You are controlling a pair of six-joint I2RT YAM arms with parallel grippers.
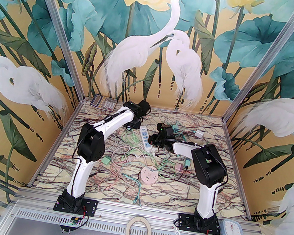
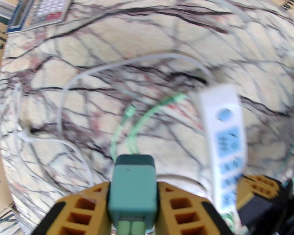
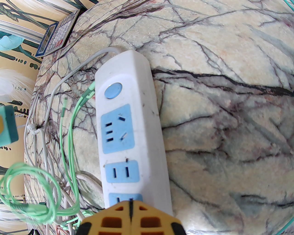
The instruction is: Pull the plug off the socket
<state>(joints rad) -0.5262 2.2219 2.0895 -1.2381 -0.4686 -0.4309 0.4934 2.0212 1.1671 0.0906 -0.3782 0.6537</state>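
Heron-and-lotus mural walls (image 1: 158,47); veined marble tabletop (image 1: 195,193); aluminium frame (image 1: 121,209).

In the top view, the centre of the table (image 1: 172,198) is crowded by the power strip (image 1: 145,139), tangled cables (image 1: 116,170) and a round socket (image 1: 148,175). Open marble is left at the lower right and upper middle. In the right wrist view, bare surface is seen right of the strip; its left is taken by cables.
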